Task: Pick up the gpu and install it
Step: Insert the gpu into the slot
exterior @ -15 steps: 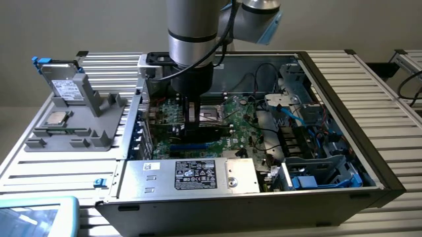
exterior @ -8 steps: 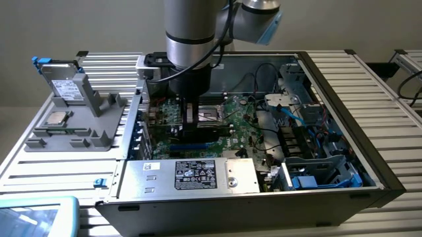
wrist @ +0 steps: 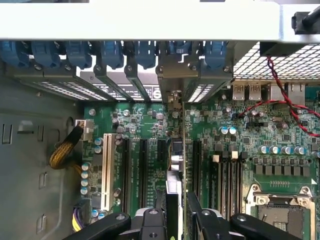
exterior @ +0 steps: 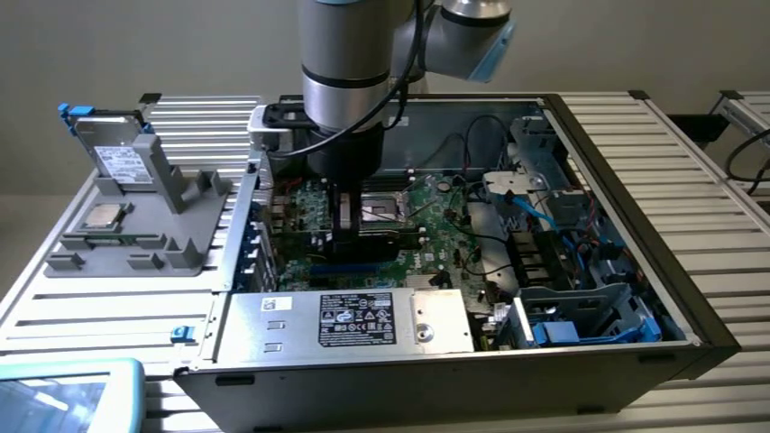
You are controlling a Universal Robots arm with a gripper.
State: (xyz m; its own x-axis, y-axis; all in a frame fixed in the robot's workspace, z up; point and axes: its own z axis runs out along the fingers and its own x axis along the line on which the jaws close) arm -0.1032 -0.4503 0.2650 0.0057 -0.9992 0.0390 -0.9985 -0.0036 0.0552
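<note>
We see the open computer case [exterior: 637,162] lying on its side, with the motherboard [wrist: 270,130] flat on its floor. The arm [exterior: 343,72] comes straight down over the motherboard, on the half toward the exterior view's left. The silver power supply [exterior: 349,320] sits along the motherboard's near edge in the exterior view.

The gpu [wrist: 173,192] stands on edge above the motherboard, its flat faces upright, so the wrist view shows it as a thin strip. Its long axis runs parallel to the motherboard's expansion slots [wrist: 142,165]. The gripper is near the card's middle and one end points at the row of slot covers with blue clips [wrist: 110,52] on the motherboard's rear edge. We cannot tell whether its lower edge is seated in a slot.

The gripper [wrist: 176,222] is clamped on the gpu. Its black fingers [wrist: 150,225] press on the card's two faces near the middle of its length.

The white slot [wrist: 106,172] lies well to one side of the card, and the CPU socket [wrist: 280,215] lies on the card's other side.
</note>
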